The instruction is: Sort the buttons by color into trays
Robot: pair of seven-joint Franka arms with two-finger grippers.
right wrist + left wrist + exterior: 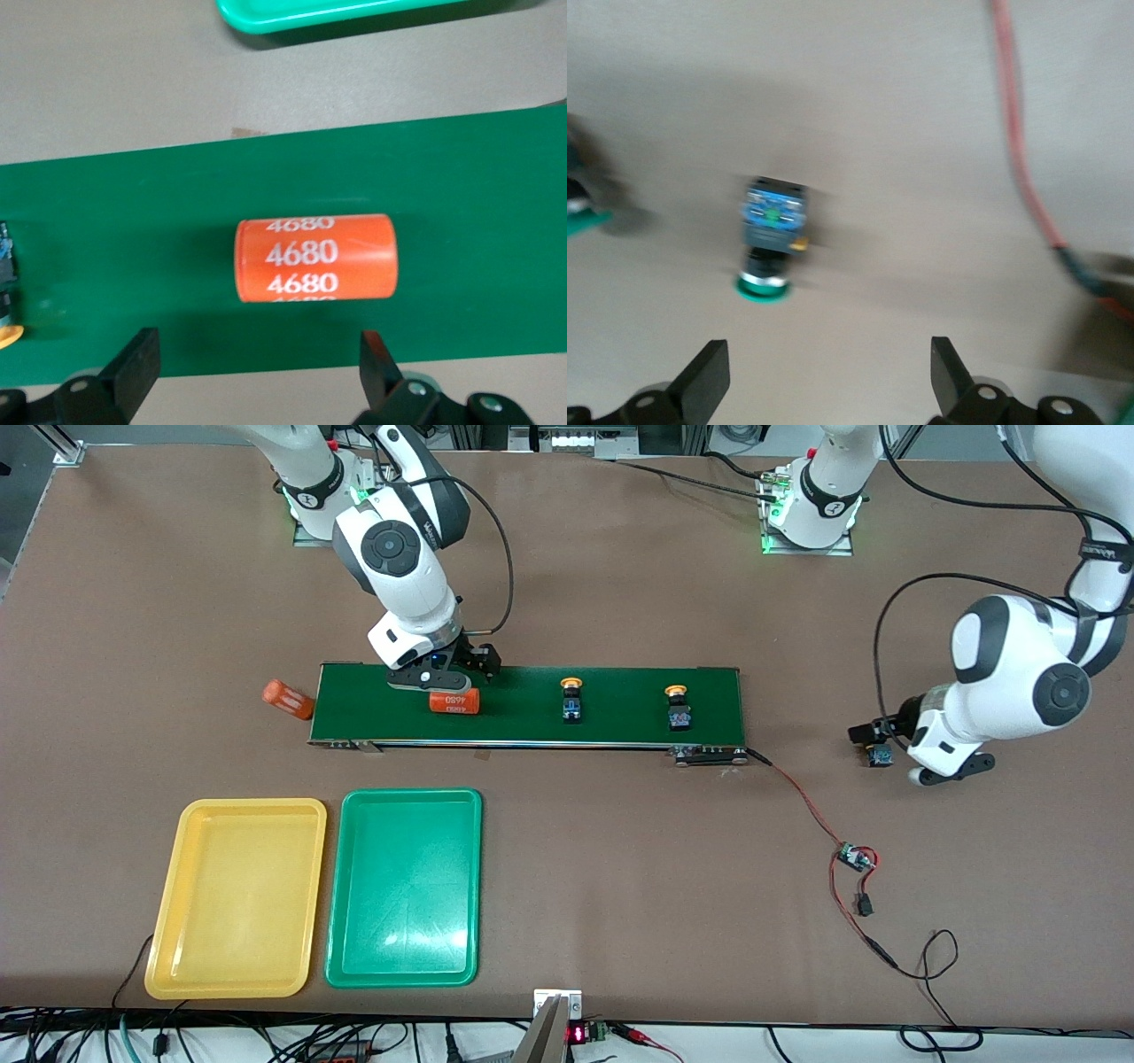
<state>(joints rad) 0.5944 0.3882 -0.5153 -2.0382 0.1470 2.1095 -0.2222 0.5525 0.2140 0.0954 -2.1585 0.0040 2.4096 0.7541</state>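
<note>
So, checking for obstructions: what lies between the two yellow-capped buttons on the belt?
Nothing: in the front view, only bare green conveyor belt separates the two yellow-capped buttons.

A: How's the light over my tabletop [620,584]?

B: Bright and even from overhead. Shadows are soft and short; a dim one lies under your right arm on the conveyor belt [532,700].

A: Any glare?

B: Pale sheen inside the green tray [405,886], fainter on the yellow tray [235,895]. Green lamps glow at both bases.

A: My wrist views?

B: The left one is smeared; the green-capped button [771,239] and red wire [1019,150] look soft. The right one is sharper: the orange cylinder [316,258] shows "4680" clearly, edges slightly soft.
</note>
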